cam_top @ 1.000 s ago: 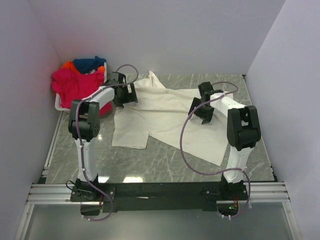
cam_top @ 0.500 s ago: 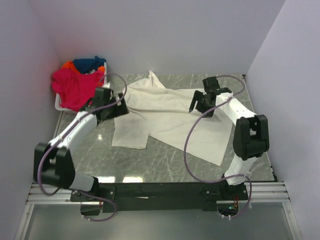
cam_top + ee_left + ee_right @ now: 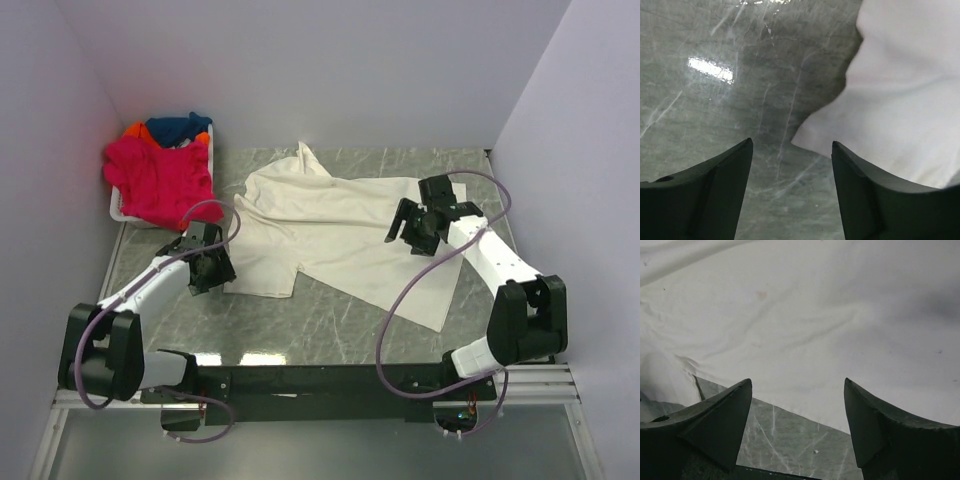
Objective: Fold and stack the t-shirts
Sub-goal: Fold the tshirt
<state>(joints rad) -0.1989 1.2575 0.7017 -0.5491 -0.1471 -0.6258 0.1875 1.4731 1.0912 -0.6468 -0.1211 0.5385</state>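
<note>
Cream t-shirt (image 3: 330,225) lies rumpled, spread across the marble table (image 3: 330,330); left gripper (image 3: 791,144) hangs at its near left corner, right gripper (image 3: 796,382) over its right part; both gape, holding nothing, likely placed to pinch opposite sides for flattening.

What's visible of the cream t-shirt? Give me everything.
The cream t-shirt is one large off-white piece of soft, plain cloth. It lies unfolded, spread mostly flat but rumpled, on the grey marbled table, with a pointed flap toward the far wall. Its near-left corner sits just ahead of the open left gripper. The open right gripper hovers over its right part. Neither grips it.
</note>
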